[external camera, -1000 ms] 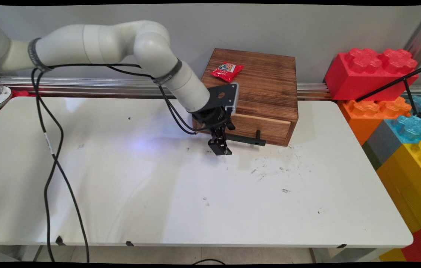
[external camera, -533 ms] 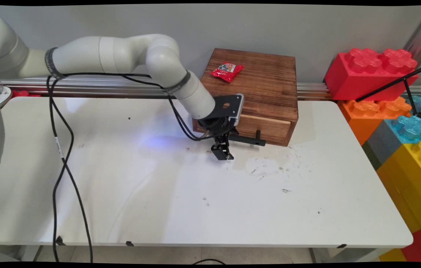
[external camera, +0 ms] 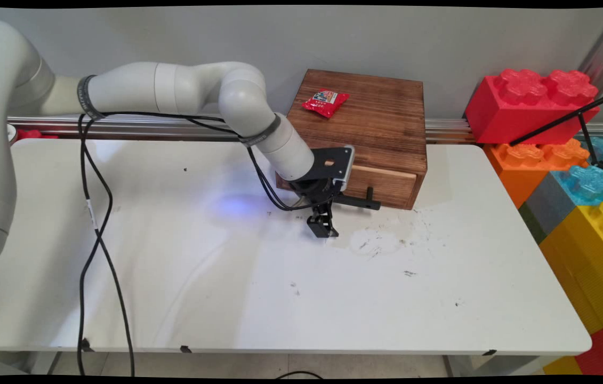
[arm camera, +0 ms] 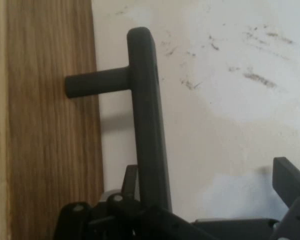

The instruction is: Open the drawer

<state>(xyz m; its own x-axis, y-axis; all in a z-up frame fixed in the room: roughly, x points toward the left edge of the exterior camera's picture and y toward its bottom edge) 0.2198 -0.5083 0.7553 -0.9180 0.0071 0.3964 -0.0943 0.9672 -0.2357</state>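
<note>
A dark wooden box (external camera: 370,114) stands at the table's back, its drawer front (external camera: 386,184) facing the near side. A black T-shaped handle (external camera: 357,201) sticks out from that drawer. My gripper (external camera: 323,228) hangs low over the table at the handle's left end, pointing down. In the hand view the handle bar (arm camera: 146,115) runs up from between my fingers, close to the left one, while the right finger (arm camera: 290,182) stands well apart. The gripper (arm camera: 210,177) is open and grips nothing. A red snack packet (external camera: 326,102) lies on top of the box.
Large toy bricks, red (external camera: 533,98), orange, blue and yellow, are stacked past the table's right edge, with a black tripod leg (external camera: 568,117) across them. Black cables (external camera: 93,224) hang from the arm over the table's left part. Scuff marks (external camera: 381,245) dot the white table (external camera: 280,298).
The gripper has slid down and slightly right, lower toward the table by the handle's left end. The drawer and its handle have stayed put.
</note>
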